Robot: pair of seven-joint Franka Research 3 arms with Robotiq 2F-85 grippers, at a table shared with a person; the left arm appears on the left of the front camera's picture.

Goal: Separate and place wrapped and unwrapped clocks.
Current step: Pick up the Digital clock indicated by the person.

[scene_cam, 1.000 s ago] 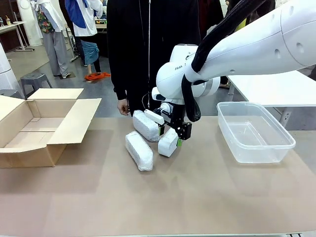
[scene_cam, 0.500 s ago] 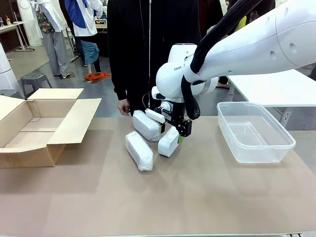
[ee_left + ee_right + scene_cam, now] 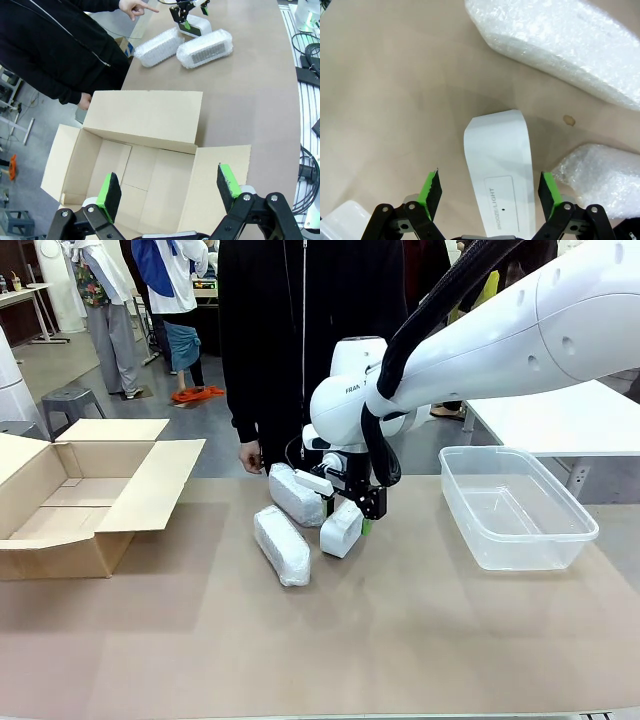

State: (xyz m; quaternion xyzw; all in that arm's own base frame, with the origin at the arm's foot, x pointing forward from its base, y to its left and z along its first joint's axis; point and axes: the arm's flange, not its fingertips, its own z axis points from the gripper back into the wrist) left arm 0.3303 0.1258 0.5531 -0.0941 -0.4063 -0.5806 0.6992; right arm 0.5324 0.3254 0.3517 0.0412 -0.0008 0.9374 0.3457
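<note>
The right gripper (image 3: 490, 187) is spread wide, with the bare white alarm clock (image 3: 500, 165) lying between its green pads (image 3: 431, 192), not clamped. One bubble-wrapped clock (image 3: 555, 45) is seen ahead of it, another (image 3: 592, 175) just beside one pad. The bare clock is judged light, rigid and smooth-sided, so it should be pinched squarely across its narrow flanks.

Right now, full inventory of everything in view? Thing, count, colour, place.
oblong bubble-wrapped bundles: 2, white, table centre; one nearer, one farther
bare rounded plastic clock: 1, white, right of the bundles
open cardboard box: 1, brown, table left
clear plastic tub: 1, transparent, table right
table: 1, tan
person: 1, black jacket, far side
left gripper: 1, open, above the box
right gripper: 1, open, fingers either side of the clock
</note>
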